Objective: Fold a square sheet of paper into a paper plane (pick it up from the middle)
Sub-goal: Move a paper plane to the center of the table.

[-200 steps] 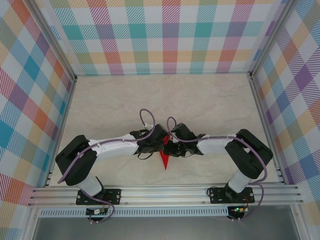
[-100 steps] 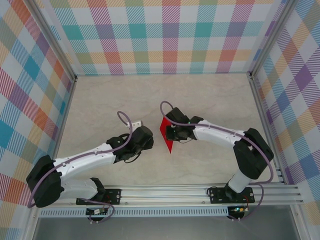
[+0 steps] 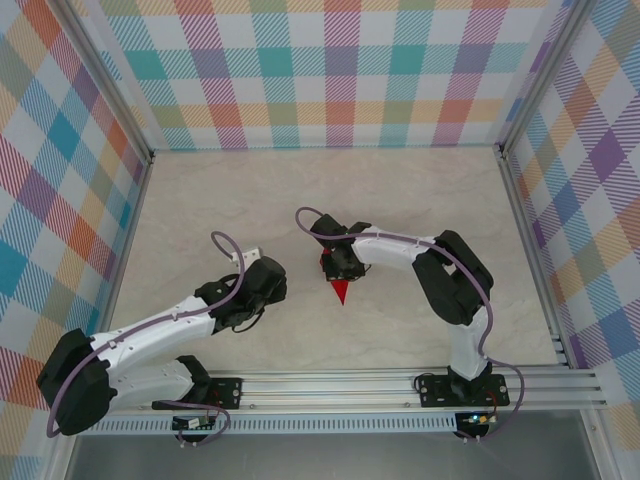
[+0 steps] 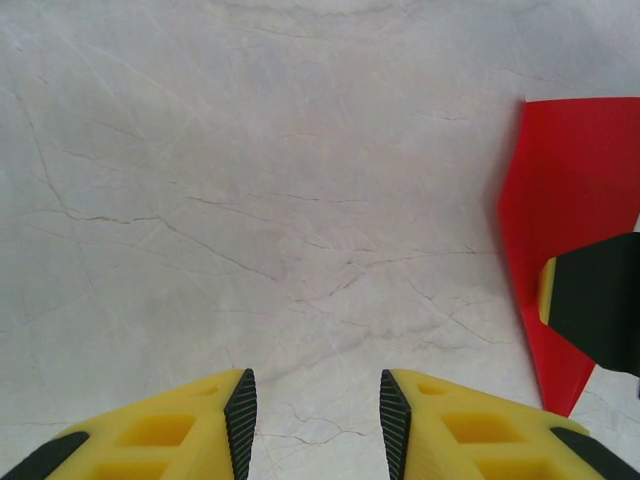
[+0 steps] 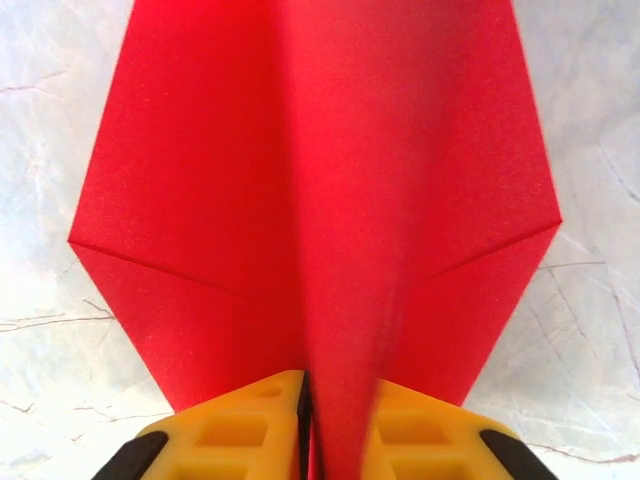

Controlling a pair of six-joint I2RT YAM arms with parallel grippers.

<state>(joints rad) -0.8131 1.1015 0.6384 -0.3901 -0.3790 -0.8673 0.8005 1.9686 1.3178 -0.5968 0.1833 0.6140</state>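
Evidently the folding is near its end: the right gripper (image 5: pixel 338 392) pinches the paper plane (image 5: pixel 330 200) shut along its centre crease, mid-table (image 3: pixel 420 200), perhaps just touching it. The left gripper (image 4: pixel 316 392) hangs beside it, parted and empty. Next, I judge, comes a gentle set-down and release.

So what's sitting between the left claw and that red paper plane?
Nothing. The left wrist view shows a bare stretch of marbled table between the open left gripper and the paper plane.
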